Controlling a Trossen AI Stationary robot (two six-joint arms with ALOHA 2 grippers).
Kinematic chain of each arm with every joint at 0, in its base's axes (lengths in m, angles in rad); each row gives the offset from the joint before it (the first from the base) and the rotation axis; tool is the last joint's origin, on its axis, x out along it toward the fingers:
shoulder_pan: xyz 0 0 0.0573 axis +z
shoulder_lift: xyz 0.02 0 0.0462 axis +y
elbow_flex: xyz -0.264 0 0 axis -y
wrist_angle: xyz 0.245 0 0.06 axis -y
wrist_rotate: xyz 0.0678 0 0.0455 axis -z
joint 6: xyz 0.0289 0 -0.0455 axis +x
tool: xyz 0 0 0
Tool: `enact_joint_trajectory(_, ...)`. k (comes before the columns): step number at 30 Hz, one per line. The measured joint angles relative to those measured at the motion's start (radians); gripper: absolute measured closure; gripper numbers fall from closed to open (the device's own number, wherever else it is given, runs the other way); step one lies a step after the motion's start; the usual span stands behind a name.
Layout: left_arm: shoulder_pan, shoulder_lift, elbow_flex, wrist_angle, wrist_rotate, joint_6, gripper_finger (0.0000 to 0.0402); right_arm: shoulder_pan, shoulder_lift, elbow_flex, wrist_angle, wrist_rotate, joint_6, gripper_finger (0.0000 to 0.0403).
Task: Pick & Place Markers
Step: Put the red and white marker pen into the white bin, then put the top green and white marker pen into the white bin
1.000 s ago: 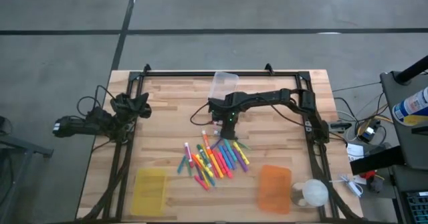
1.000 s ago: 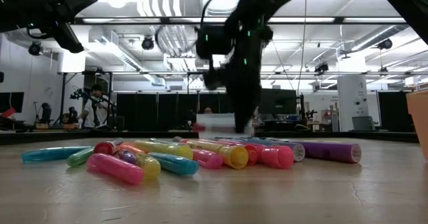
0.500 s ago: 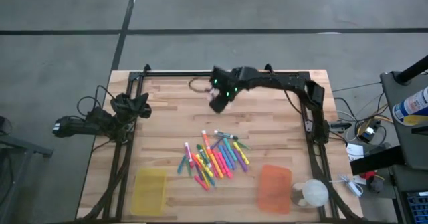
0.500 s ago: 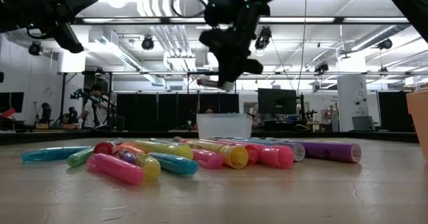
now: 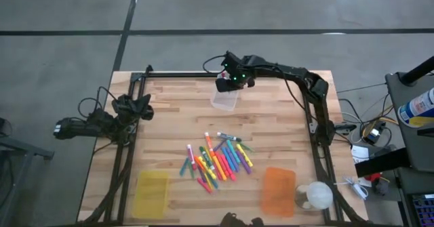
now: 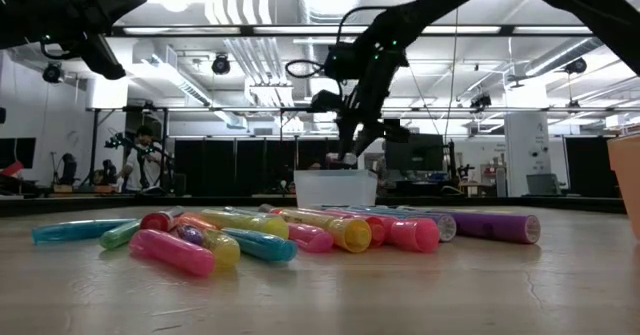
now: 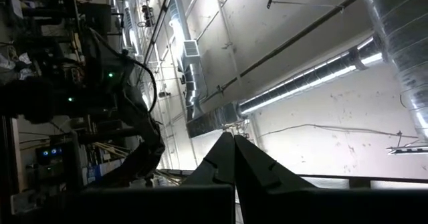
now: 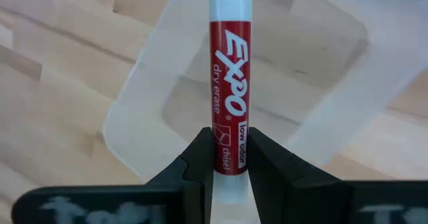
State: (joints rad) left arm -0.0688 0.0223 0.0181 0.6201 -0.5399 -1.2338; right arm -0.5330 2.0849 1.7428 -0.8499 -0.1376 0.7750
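A red marker (image 8: 229,97) is clamped between the right gripper's (image 8: 226,156) fingers above the clear bin (image 5: 224,98), upper centre. The left gripper's (image 7: 233,158) fingers are pressed together, empty.

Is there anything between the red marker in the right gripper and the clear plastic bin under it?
Nothing visible. The right gripper holds the red Expo dry-erase marker directly above the open clear plastic bin, with no lid or object between them.
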Motion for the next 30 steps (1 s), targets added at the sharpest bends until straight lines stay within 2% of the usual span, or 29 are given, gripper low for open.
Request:
enact_joint_trajectory(11, 0.0, 0.0, 0.0, 0.001, 0.002, -0.006, 0.0402, 0.005, 0.08, -0.002, -0.005, -0.041, 0.037, 0.0332)
enact_joint_trajectory(18, 0.0, 0.0, 0.0, 0.0, 0.017, -0.021, 0.0402, 0.005, 0.08, -0.002, 0.002, -0.04, 0.027, 0.028)
enact_joint_trajectory(24, 0.0, 0.0, 0.0, 0.0, 0.018, -0.022, 0.0402, 0.025, 0.068, -0.002, 0.022, -0.051, -0.064, 0.0236)
enact_joint_trajectory(30, 0.0, 0.0, 0.0, 0.0, 0.01, -0.033, 0.0402, 0.093, -0.007, -0.002, 0.015, -0.122, -0.223, 0.0224)
